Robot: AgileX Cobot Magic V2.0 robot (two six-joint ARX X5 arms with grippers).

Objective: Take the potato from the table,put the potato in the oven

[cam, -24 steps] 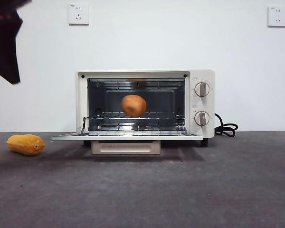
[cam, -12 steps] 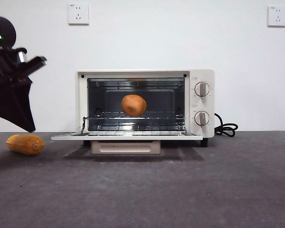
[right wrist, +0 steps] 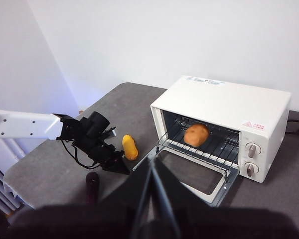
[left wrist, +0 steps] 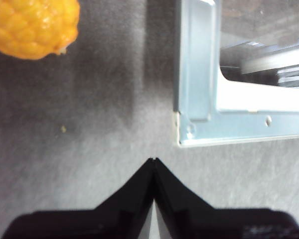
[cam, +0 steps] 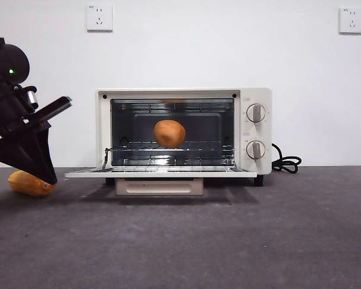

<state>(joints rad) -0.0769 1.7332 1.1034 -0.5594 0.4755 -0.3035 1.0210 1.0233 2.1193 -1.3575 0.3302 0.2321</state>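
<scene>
**Fingers shut and empty, potato sits on the oven rack**

Fingers (left wrist: 139,196) of the left gripper (left wrist: 153,160) are pressed tip to tip, nothing between them. It hangs low over the dark grey mottled table (cam: 228,241), just off the corner of the oven's dropped door, with the small ridged yellow-orange vegetable (left wrist: 32,25) near it on the far side from the oven. In the front view the same gripper (cam: 48,176) is the big black shape at the left edge, tip down close to that vegetable (cam: 25,182). Right gripper (right wrist: 152,167) waits high above the table, jaws also closed on nothing.

Round, smooth, matte orange-brown potato (cam: 169,133) is inside the cream-white boxy toaster oven (cam: 253,99), on the wire rack, roughly mid-width. Door is open and flat. Right wrist view agrees: potato (right wrist: 196,134) on the rack, well inside the oven (right wrist: 239,107).

Handling, my read:
- Firm and dense; looks stiff, won't deform under the jaws.
- Skin is dry and matte, so grip should be decent, but the rounded shape can squirt out of a pinch that lands off-centre.
- Not fragile. Could roll on the rack wires if nudged.
- Best hold: across the widest part, jaws on opposite flanks.

Orientation: nearly round, only slightly wider than tall from the front, so the long axis is weak and seems to run roughly across the oven's width. No clear pointing end.

Placement looks done.
</scene>
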